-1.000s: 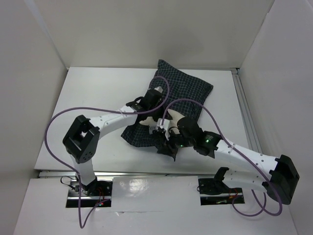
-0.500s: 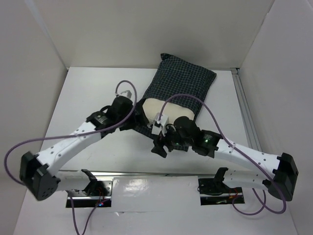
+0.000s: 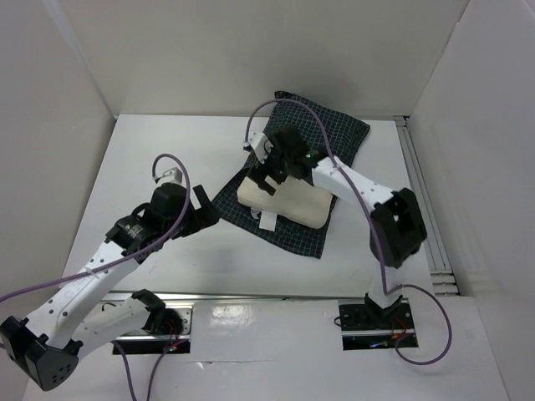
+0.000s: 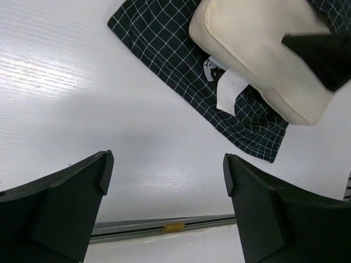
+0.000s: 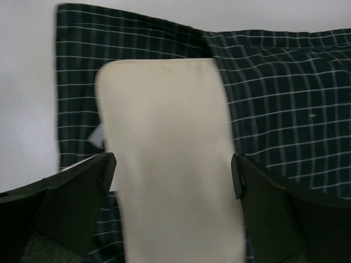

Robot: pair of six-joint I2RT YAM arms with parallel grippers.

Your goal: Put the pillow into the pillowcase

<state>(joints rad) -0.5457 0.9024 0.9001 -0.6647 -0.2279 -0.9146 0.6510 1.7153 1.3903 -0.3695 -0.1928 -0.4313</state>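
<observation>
The cream pillow [image 3: 288, 203] lies across the dark green checked pillowcase [image 3: 330, 138] in the middle of the table, its whole top bare. I cannot tell whether either end is tucked inside. My right gripper [image 3: 266, 179] hangs open over the pillow's left end. In the right wrist view the right gripper [image 5: 173, 164] straddles the pillow [image 5: 164, 109], with the pillowcase [image 5: 285, 82] around it. My left gripper [image 3: 206, 209] is open, left of the cloth, holding nothing. The left wrist view shows the left gripper [image 4: 167, 164] above bare table, short of the pillow [image 4: 258, 49] and pillowcase [image 4: 164, 38].
A white tag [image 4: 230, 90] sticks out from under the pillow's near side. White walls close in the table on the left, back and right. A metal rail [image 4: 164, 226] runs along the near edge, another [image 3: 418, 192] along the right. Purple cables loop over both arms.
Both grippers have opened. The left arm drew back toward the near left, away from the pillow. The right arm swung from the cloth's near edge to above the pillow's left end.
</observation>
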